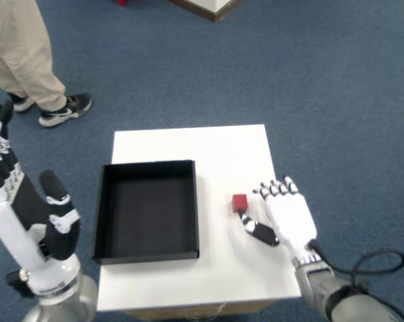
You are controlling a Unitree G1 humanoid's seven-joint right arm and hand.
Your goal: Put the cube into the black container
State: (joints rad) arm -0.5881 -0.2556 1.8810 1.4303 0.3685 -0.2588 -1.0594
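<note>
A small red cube [239, 202] rests on the white table [209, 144], right of the black container [148, 209]. The container is a shallow square tray with nothing in it. My right hand [282, 216] lies over the table's right side, palm down, just right of the cube. Its fingers are spread and its black-tipped thumb [257, 229] points toward the cube from below, close to it. Nothing is in the hand.
My left hand [27, 215] stands raised off the table's left edge. A person's legs and shoes [51, 100] are on the blue carpet at the upper left. A wooden corner [212, 7] shows at the top.
</note>
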